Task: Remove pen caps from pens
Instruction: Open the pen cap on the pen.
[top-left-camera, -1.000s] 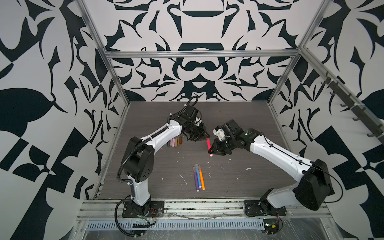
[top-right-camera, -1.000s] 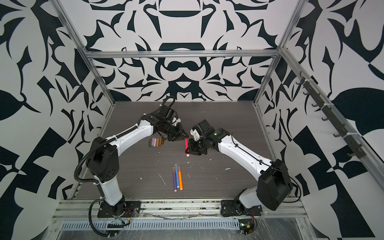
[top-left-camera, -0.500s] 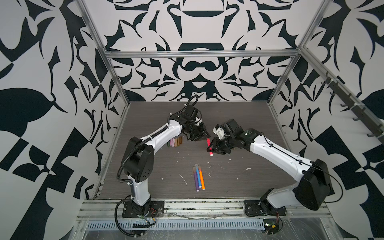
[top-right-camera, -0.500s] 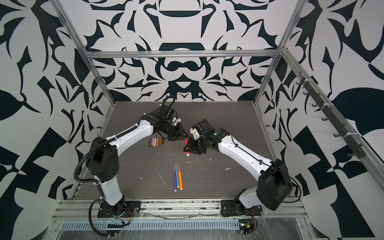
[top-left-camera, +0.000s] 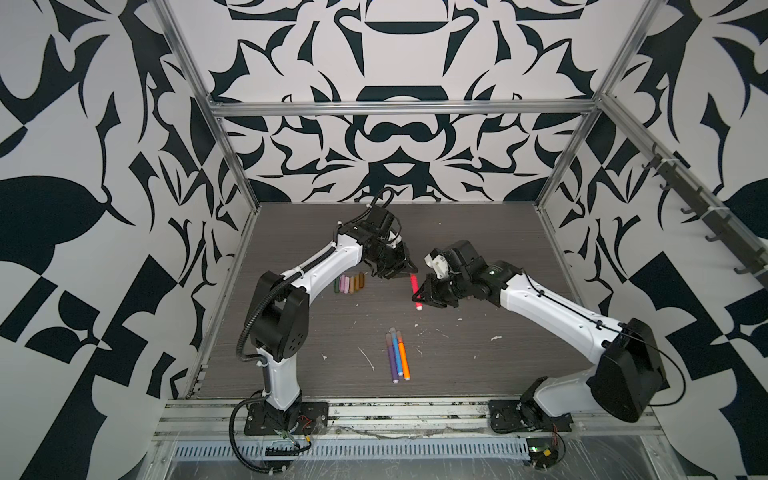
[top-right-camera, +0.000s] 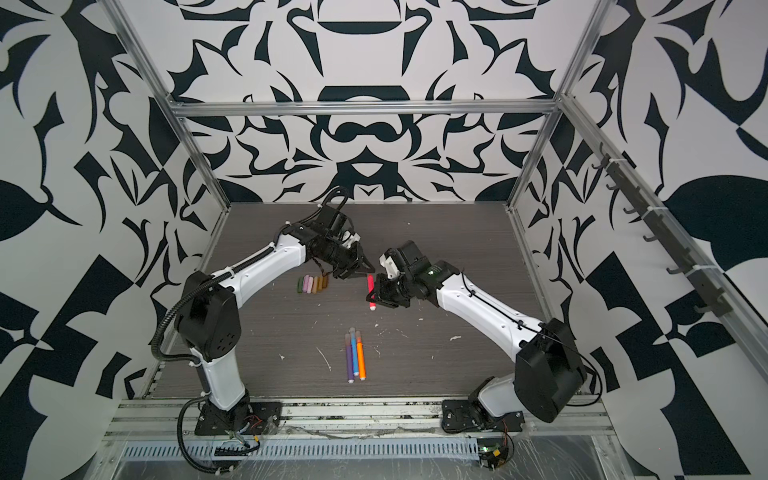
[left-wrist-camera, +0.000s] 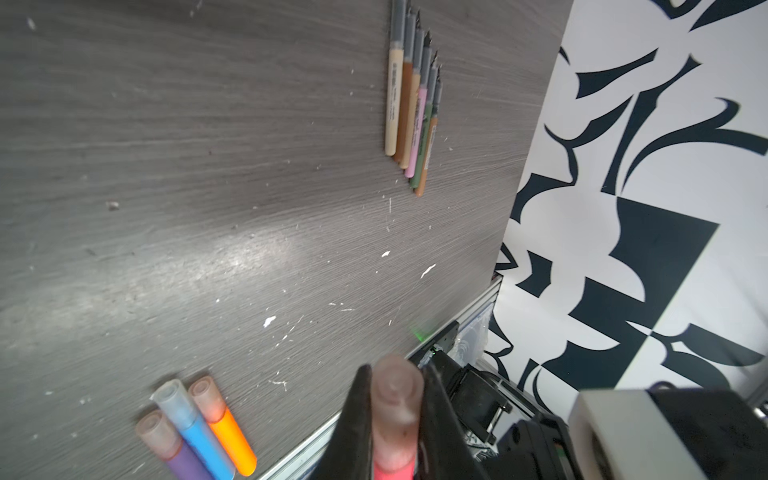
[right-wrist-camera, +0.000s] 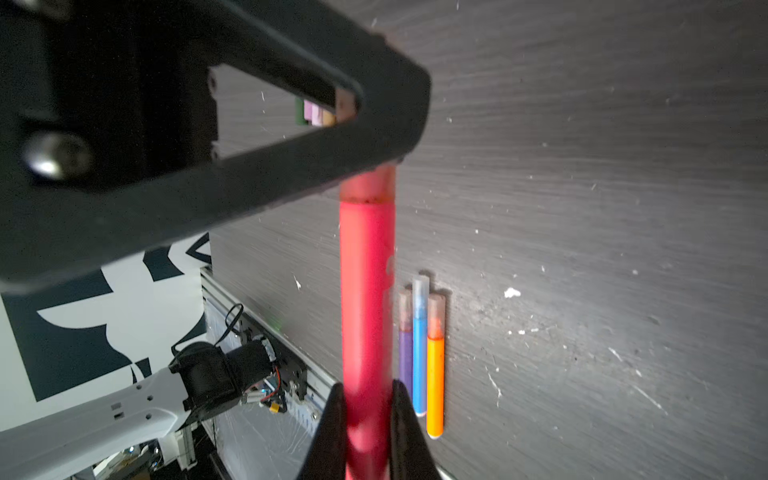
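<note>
White arm links, bulky black joints, black corrugated cables, screwed black base plates

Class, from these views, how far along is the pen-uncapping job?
Done: the thin pens lie uncapped, their caps in a row. In hand: the red pen, left pincer on its translucent cap, right pincer on its barrel. Left: purple, blue and orange pens, still capped.

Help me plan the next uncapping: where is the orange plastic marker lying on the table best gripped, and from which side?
Take the orange plastic marker by its barrel's tail, from above. It lies flat against the blue marker, but its tail juts past the blue one's, giving room both sides, and its translucent cap stays free.
</note>
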